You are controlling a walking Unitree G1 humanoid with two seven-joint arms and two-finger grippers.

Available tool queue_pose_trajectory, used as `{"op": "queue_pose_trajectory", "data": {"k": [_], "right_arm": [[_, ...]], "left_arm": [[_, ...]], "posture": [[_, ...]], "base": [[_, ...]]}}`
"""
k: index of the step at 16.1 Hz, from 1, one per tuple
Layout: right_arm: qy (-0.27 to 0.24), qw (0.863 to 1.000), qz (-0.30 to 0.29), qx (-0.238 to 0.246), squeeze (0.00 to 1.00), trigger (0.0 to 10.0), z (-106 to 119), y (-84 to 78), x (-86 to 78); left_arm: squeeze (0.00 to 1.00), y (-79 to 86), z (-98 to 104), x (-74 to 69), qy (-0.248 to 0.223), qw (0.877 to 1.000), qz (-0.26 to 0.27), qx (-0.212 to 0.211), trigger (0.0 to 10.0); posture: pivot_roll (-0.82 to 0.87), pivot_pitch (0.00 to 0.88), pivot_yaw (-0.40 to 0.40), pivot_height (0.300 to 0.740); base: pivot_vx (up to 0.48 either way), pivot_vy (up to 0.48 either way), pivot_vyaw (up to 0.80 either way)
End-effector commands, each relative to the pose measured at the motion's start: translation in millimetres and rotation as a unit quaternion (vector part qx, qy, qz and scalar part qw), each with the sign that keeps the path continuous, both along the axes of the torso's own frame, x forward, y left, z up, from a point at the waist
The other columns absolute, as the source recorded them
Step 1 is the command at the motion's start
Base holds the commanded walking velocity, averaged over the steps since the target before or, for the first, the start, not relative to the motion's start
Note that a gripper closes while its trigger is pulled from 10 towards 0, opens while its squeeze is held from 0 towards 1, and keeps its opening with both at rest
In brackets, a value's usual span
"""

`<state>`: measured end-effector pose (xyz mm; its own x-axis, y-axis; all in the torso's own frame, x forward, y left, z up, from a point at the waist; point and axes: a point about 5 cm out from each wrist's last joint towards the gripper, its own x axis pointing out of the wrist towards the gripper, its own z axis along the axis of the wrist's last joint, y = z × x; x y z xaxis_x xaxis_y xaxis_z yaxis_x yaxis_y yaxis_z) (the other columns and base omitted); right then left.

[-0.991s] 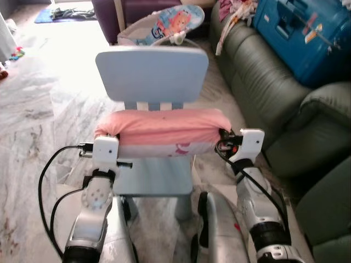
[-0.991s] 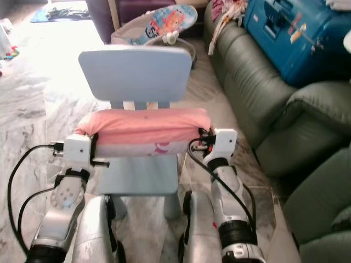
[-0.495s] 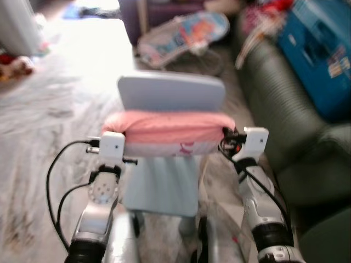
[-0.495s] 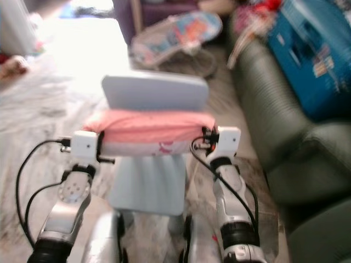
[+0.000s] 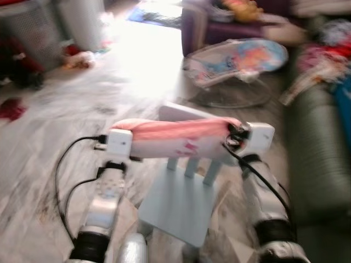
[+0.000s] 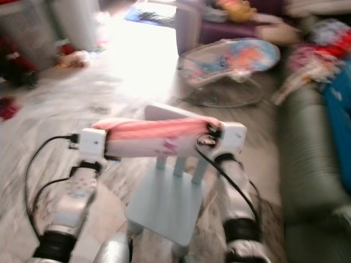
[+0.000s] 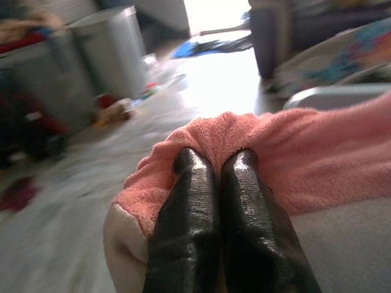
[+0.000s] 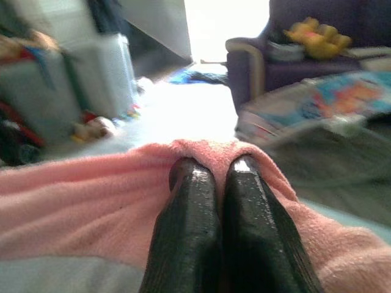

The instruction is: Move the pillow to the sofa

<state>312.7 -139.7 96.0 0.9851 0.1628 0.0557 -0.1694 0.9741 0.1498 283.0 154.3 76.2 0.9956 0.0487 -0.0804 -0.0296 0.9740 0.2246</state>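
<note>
Both my eye views are smeared with motion blur, worst toward the edges, where the dark green ribbed sofa and the grey bins lose their outlines. Strong daylight pours in from the far doorway and burns the pale marble floor to a white glare. Through my wrist cameras my glossy black fingers sit sharp and catch soft highlights, and the fuzzy pink pillow near them is fairly crisp, while the room behind melts out of focus.
</note>
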Motion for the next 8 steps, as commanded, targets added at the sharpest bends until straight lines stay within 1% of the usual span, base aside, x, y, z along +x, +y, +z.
{"op": "queue_pose_trajectory", "data": {"k": [1, 3, 5, 6, 7, 8], "right_arm": [[-0.004, 0.999, -0.038, -0.006, 0.00, 10.0, 1, -22.8, -3.7], [-0.003, 0.999, -0.041, -0.006, 0.00, 10.0, 0, -24.0, -4.6], [-0.003, 0.999, -0.043, -0.001, 0.00, 10.0, 0, -23.5, -6.6], [0.003, 0.999, -0.045, 0.004, 0.00, 10.0, -3, -22.4, -9.1], [0.005, 0.999, -0.046, 0.005, 0.00, 10.0, -3, -22.4, -10.7], [0.006, 0.999, -0.049, 0.005, 0.00, 10.0, -4, -22.9, -12.5]], "left_arm": [[0.00, -11.9, 5, 4.7, -0.008, 1.000, -0.013, 0.000, 10.0], [0.00, -16.6, -1, 5.2, 0.016, 1.000, -0.012, -0.017, 10.0], [0.00, -20.9, -3, 3.2, 0.019, 0.999, -0.032, -0.023, 10.0], [0.00, -23.1, -5, 2.5, 0.029, 0.998, -0.038, -0.040, 10.0], [0.00, -24.6, -4, 2.9, 0.030, 0.998, -0.039, -0.041, 10.0], [0.00, -26.1, -2, 4.4, 0.028, 0.999, -0.034, -0.023, 10.0]], "posture": [[0.01, 0.000, -0.022, 0.740], [0.00, 0.000, -0.019, 0.740], [0.00, 0.000, -0.017, 0.740], [0.00, 0.000, -0.018, 0.740], [0.00, 0.000, -0.021, 0.740], [0.01, 0.000, -0.031, 0.740]], "base": [[0.000, 0.000, 0.00], [0.000, 0.000, 0.00], [0.000, 0.000, 0.00], [0.000, 0.000, 0.00], [0.000, 0.000, 0.00], [0.000, 0.000, 0.00]]}}
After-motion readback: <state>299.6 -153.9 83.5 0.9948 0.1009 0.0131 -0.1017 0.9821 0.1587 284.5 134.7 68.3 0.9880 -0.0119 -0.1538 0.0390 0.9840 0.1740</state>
